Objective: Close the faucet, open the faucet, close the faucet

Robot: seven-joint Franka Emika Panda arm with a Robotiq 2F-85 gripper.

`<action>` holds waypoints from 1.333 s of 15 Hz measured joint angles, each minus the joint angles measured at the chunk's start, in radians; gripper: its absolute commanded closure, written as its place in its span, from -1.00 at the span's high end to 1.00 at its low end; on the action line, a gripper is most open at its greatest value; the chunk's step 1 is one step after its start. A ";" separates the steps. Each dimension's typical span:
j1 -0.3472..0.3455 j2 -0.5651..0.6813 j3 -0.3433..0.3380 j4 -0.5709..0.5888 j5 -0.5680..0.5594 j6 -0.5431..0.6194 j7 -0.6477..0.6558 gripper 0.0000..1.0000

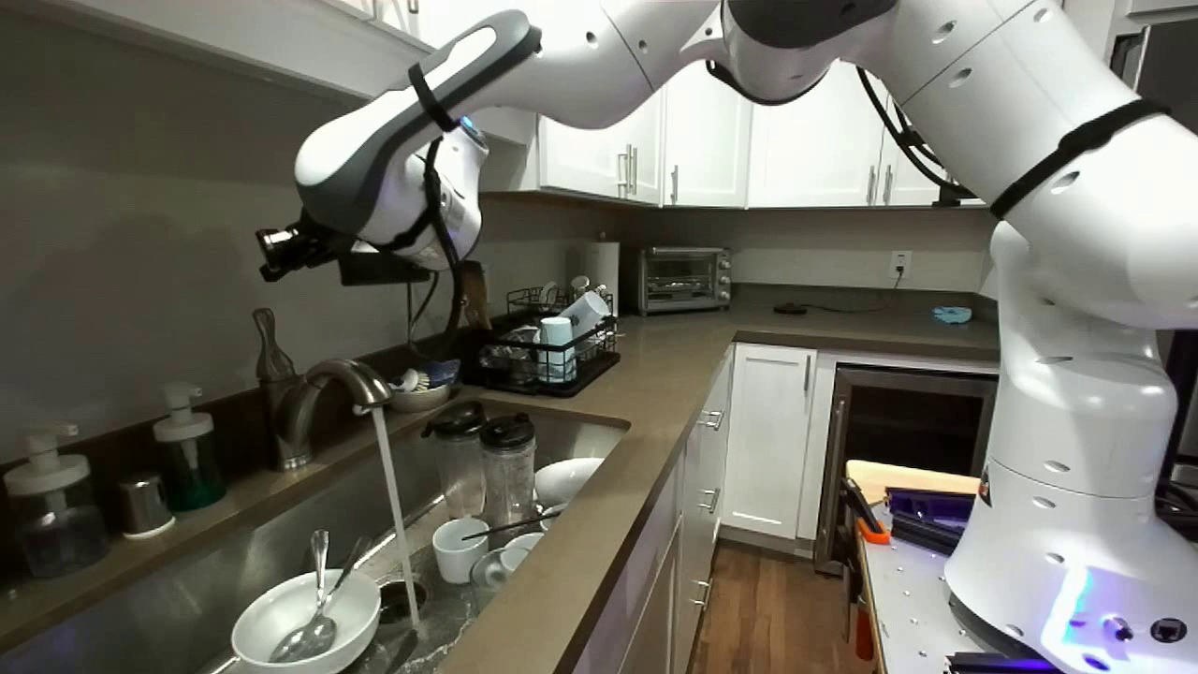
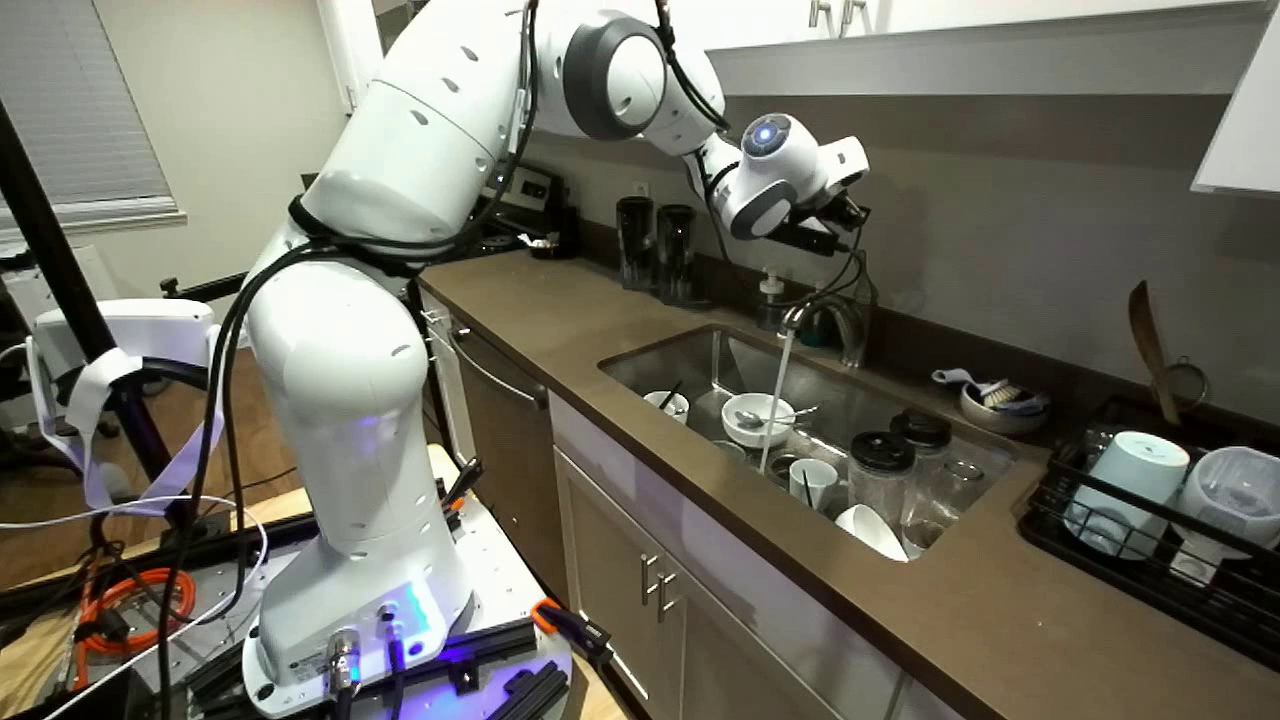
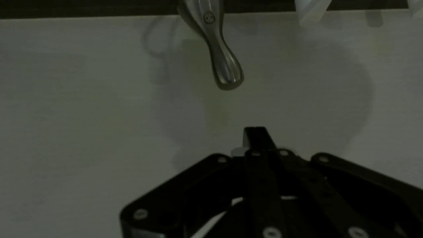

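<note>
So the faucet (image 1: 304, 417) is on, no question: both exterior views have a steady run of water (image 1: 395, 505) coming out of it into the sink (image 1: 328, 505), landing just beside a bowl (image 1: 251, 622). The faucet stands behind the sink, near the wall (image 3: 82, 132), with its lever (image 3: 218, 46) sticking up.

The gripper (image 3: 261, 140) is closed up tight with nothing in its grip. It's higher than the lever, and the wrist view has a clear gap between the two, so no contact.

As for how far along this is... kinda tricky. The task goes close, open, close. Water's running, so we're not at the end state, and I'd say at least one closing is left. What I can't tell is whether it's the first or the last. Could be nothing's done and all three moves are to come, could be the first two are in the bag and only the final close is left. Running water fits both, and nothing here settles it.

Either way, my guess is the next job is the same: bring the closed gripper to the lever and nudge it over until the water stops. Which way it has to swing I honestly can't tell. Pushing rather than pinching looks like the plan to me, given how the gripper is set.
</note>
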 measured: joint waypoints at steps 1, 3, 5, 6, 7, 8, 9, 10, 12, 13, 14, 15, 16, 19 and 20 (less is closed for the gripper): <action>0.001 0.014 0.001 0.016 0.000 0.003 0.000 -1.00; 0.002 0.038 0.001 0.052 0.000 0.003 0.000 -1.00; 0.004 0.063 -0.001 0.091 -0.001 0.002 0.000 -1.00; 0.005 0.075 -0.004 0.111 -0.001 0.000 0.000 -1.00; 0.008 0.088 -0.009 0.132 -0.001 -0.004 0.000 -1.00; 0.012 0.099 -0.016 0.154 -0.001 -0.013 0.000 -1.00; 0.014 0.110 -0.029 0.173 -0.050 -0.026 0.035 -1.00; 0.015 0.119 -0.043 0.189 -0.119 -0.043 0.096 -1.00; 0.013 0.138 -0.064 0.227 -0.215 -0.089 0.178 -1.00; 0.010 0.149 -0.070 0.248 -0.248 -0.115 0.205 -1.00; 0.006 0.159 -0.071 0.270 -0.275 -0.141 0.224 -1.00; 0.002 0.169 -0.071 0.292 -0.296 -0.166 0.238 -1.00; -0.002 0.178 -0.071 0.313 -0.313 -0.189 0.247 -1.00; -0.011 0.199 -0.068 0.366 -0.337 -0.258 0.254 -1.00; -0.015 0.203 -0.065 0.381 -0.341 -0.281 0.254 -1.00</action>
